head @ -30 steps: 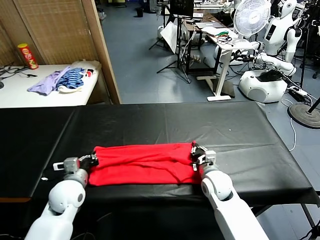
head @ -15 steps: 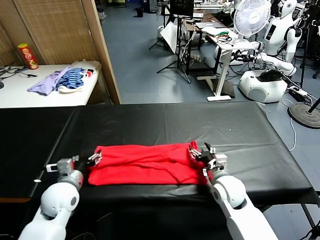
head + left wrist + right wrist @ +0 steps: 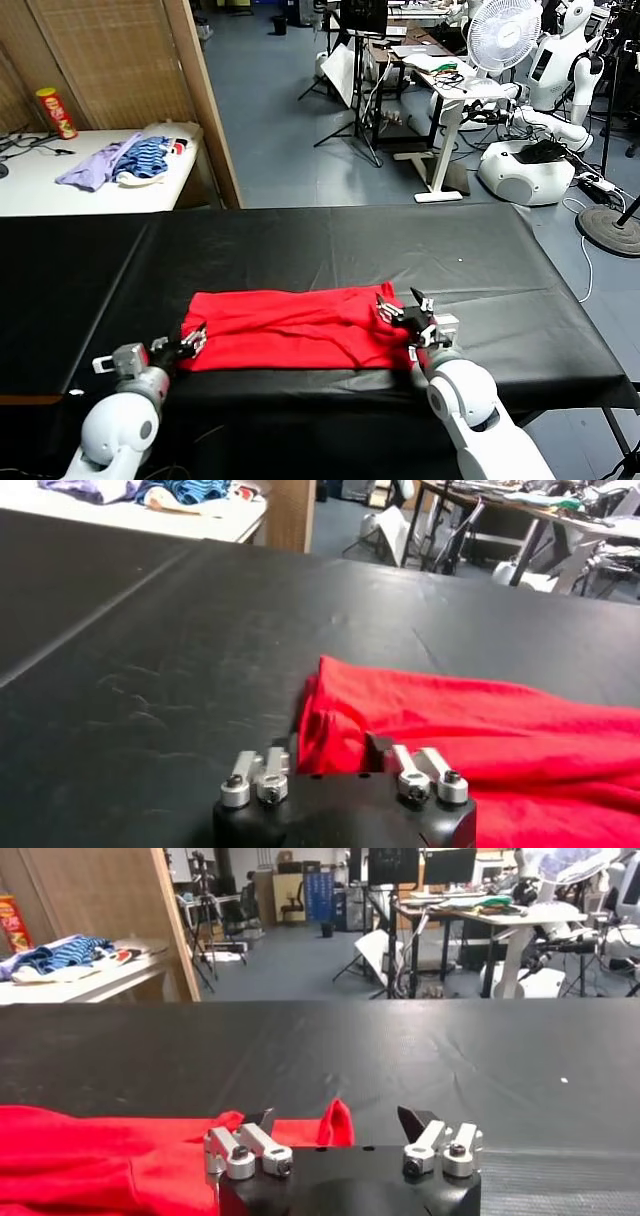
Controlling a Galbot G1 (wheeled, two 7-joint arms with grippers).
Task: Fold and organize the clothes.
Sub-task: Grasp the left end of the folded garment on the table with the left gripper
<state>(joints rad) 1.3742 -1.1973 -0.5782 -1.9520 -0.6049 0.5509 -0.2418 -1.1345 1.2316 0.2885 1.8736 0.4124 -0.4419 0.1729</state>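
Observation:
The clothes are one red T-shirt [image 3: 290, 325], folded into a long band across the black table [image 3: 330, 245] near its front edge. My left gripper [image 3: 192, 340] sits low at the band's left end. In the left wrist view the gripper [image 3: 328, 748] has its fingers partly apart, with the shirt's [image 3: 470, 730] bunched edge between them. My right gripper [image 3: 400, 306] is at the band's right end. Seen from the right wrist, it [image 3: 337, 1116] stands wide open around a small upright peak of red cloth [image 3: 336, 1124] without pinching it.
A white side table [image 3: 40, 190] at the back left holds a lilac garment [image 3: 95, 165], a blue-striped garment [image 3: 148, 158] and a red can [image 3: 55, 112]. A wooden partition [image 3: 205, 110] stands behind the table. Desks, a fan [image 3: 505, 35] and another robot [image 3: 550, 70] stand farther back.
Both grippers were shut on the shirt's ends and have opened. The left one drew back toward the front edge and its fingers have narrowed again. The right shifted slightly outward.

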